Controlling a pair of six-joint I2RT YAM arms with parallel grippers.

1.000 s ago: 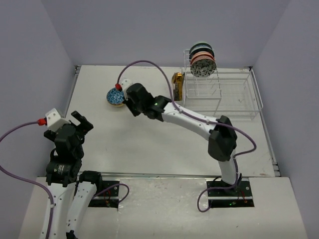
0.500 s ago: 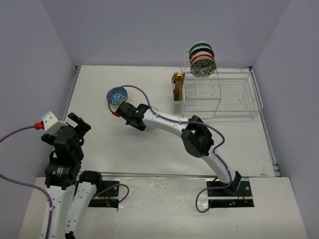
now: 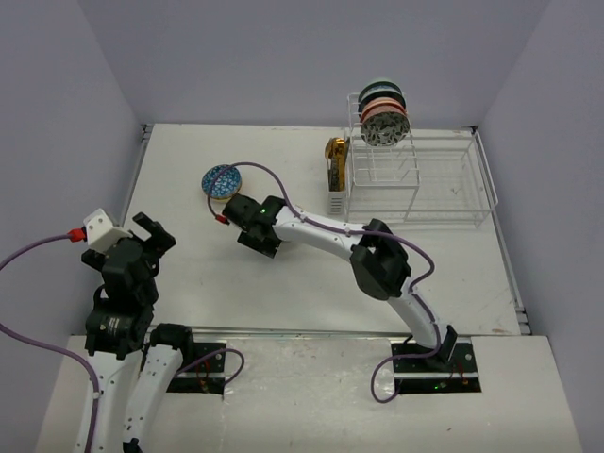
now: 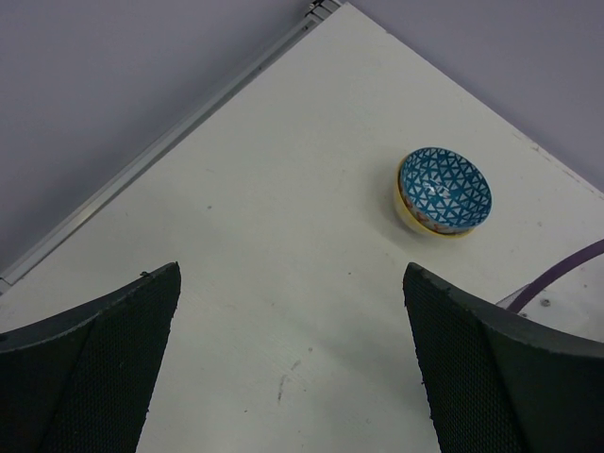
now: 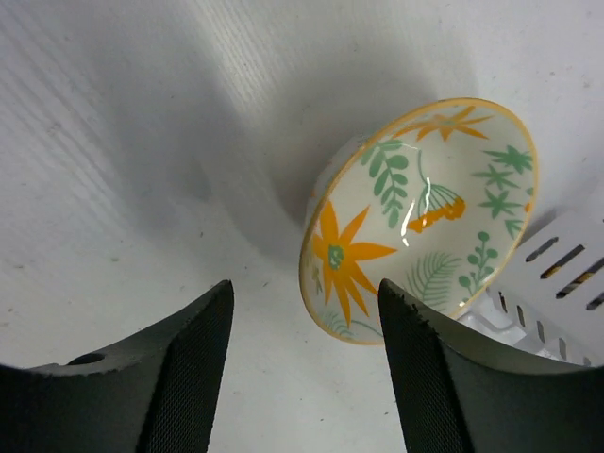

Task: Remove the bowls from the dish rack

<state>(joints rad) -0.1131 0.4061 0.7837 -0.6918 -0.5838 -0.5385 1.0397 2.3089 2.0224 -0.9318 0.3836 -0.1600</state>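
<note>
The right gripper (image 5: 304, 302) is holding its jaws wide, gripping nothing, by the flower bowl (image 5: 425, 217) sitting on the desk (image 5: 113, 142). It should be backing off gently without bumping it. More bowls (image 3: 382, 115) are waiting in the dish rack (image 3: 382, 170). The left gripper (image 4: 291, 274) is wide too.

Blue bowl (image 4: 444, 189): interior blue with a white triangle lattice; exterior yellow. Cream bowl (image 5: 420, 222): interior cream with orange flowers and green fern leaves; rim yellow-gold. Racked bowls (image 3: 383, 115): the front one dark-speckled on white, then orange-red, then pale teal. Dish rack (image 3: 444, 184): clear-white wire. Cylinder (image 3: 334, 159): gold-brown. Surface (image 3: 189, 274): white. Cables (image 3: 28, 249): purple.
</note>
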